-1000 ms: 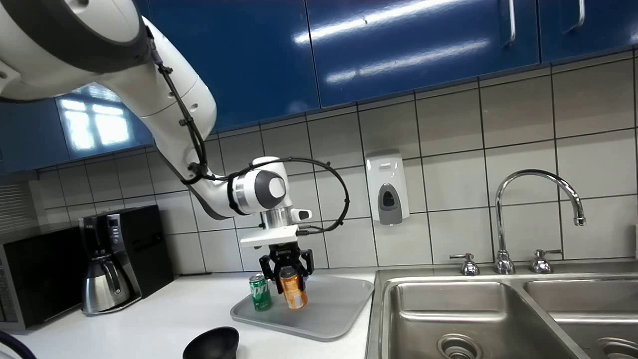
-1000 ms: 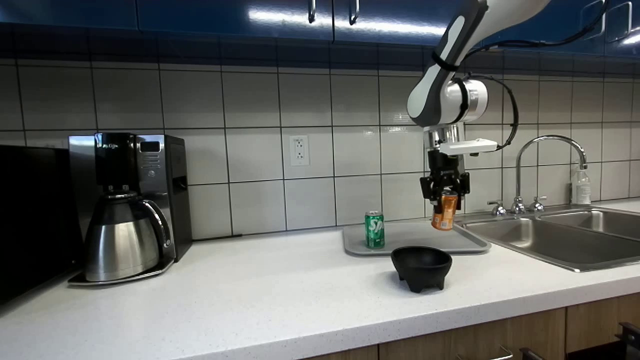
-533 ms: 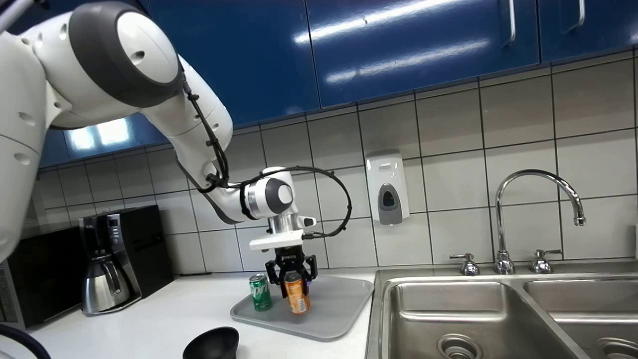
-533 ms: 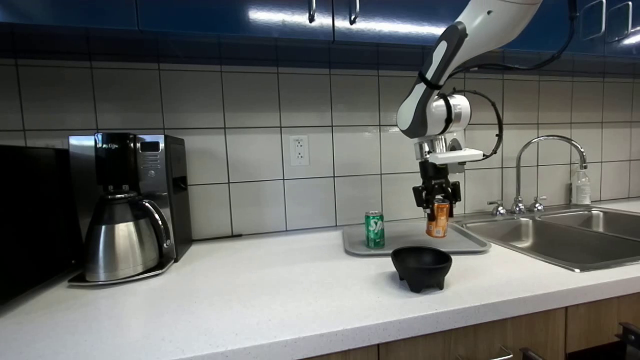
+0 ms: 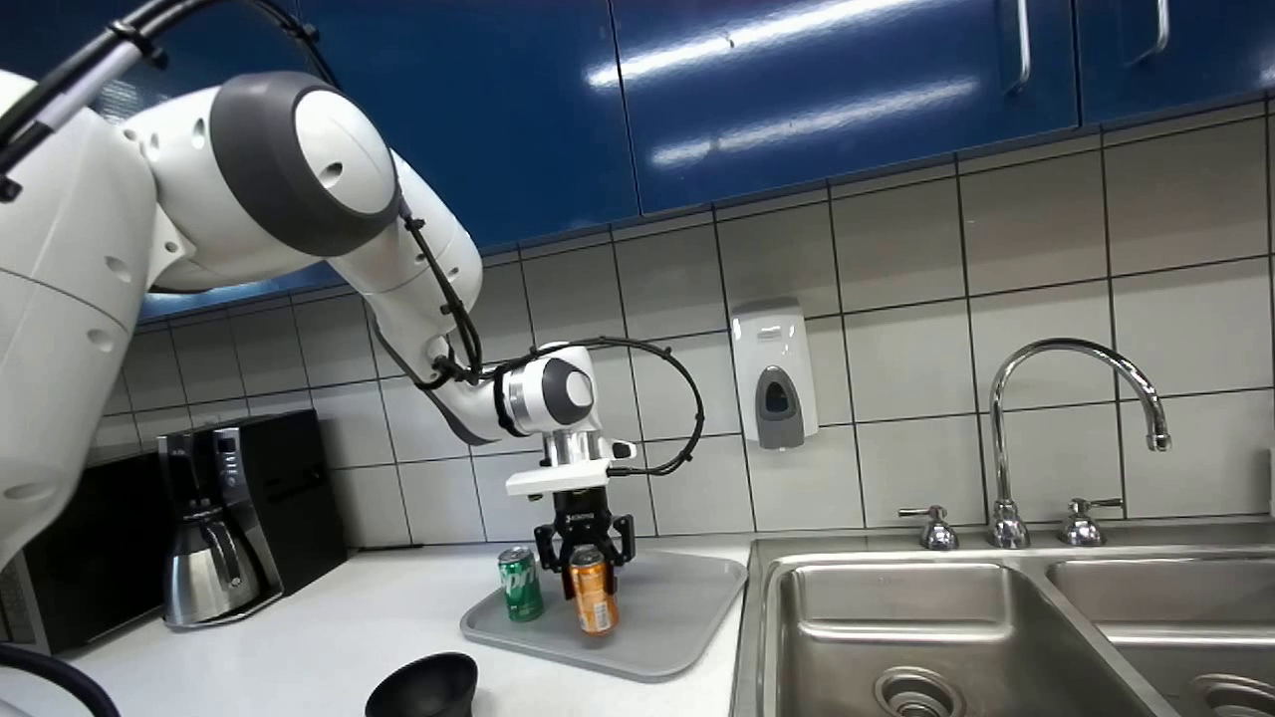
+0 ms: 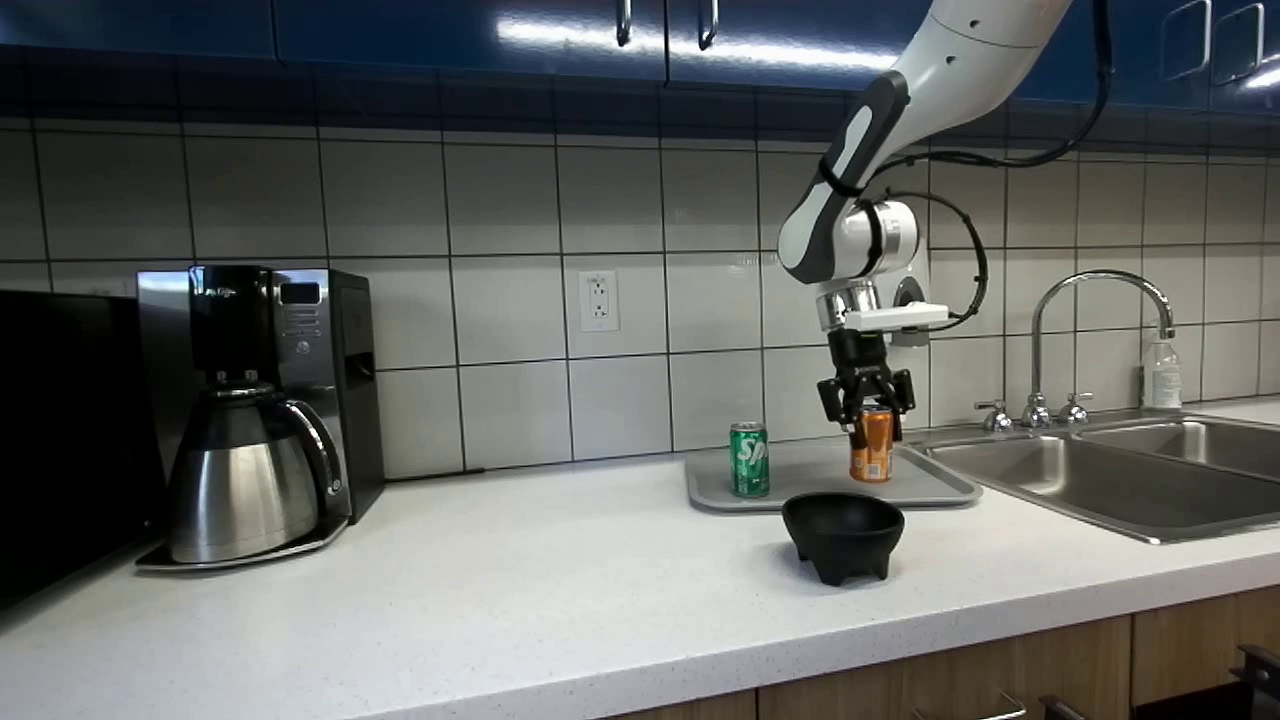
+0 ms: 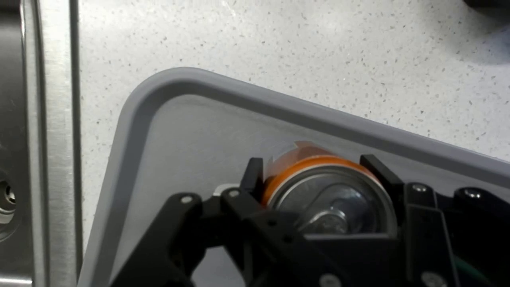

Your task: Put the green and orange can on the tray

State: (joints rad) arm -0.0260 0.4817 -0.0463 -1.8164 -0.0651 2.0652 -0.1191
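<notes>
The gripper [image 7: 314, 171] is clamped on the orange can [image 5: 595, 599], so I'd let its base settle flat on the tray [image 5: 669, 607], clear of the green can [image 6: 749, 462], before releasing.

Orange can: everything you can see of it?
The orange can looks metallic, with pale printing on its side and a silvery, tabbed lid. The gripper clasps its sides near the top. It is nearly upright over the tray, apart from the green can; whether its base touches the tray is unclear.
</notes>
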